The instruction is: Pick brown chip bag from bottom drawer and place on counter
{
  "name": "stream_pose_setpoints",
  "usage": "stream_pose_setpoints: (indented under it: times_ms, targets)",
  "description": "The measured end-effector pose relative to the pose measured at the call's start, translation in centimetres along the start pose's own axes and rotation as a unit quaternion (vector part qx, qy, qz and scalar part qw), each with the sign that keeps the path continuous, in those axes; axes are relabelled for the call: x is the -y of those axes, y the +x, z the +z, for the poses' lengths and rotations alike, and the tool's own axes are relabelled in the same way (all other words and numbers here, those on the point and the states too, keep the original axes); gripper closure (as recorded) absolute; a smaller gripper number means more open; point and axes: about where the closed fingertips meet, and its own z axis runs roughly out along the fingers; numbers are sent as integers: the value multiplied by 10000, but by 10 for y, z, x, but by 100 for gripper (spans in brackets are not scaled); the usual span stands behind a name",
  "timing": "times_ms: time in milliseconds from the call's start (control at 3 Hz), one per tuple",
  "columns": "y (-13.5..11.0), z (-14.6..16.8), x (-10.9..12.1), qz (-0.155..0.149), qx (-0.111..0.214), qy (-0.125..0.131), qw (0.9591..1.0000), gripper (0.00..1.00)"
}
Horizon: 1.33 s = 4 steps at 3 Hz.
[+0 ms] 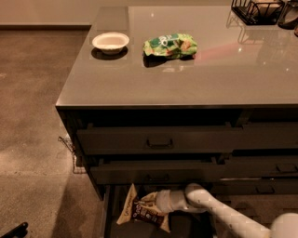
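One brown chip bag [139, 210] is being lifted from the left side of the open bottom drawer [106, 217], crumpled, with one cream corner pointing up. Its front carries light writing that is too small to read.

The single gripper [159, 203] is at the bag's right edge and touches it. It has closed on the bag. The white arm [223, 214] reaches in from the lower right.

Two handled drawers [158, 139] sit above, both slightly pulled out.

On the counter [195, 83] are one green chip bag [170, 45] with print that cannot be read, one white bowl [110, 42] to its left, and one black wire basket [258, 10] at the far right corner.
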Motion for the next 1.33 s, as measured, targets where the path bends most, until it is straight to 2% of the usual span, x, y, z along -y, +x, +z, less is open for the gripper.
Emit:
stream_pose_setpoints:
  times_ms: [333, 667, 1000, 1333]
  targets:
    - [-48, -59, 6, -516, 379, 382, 9972, 100]
    - [-49, -59, 6, -516, 379, 383, 9972, 100]
    - [-93, -107, 8, -1035, 710, 809, 9888, 100]
    - [-140, -159, 1, -1538, 1000, 1286, 9746, 100]
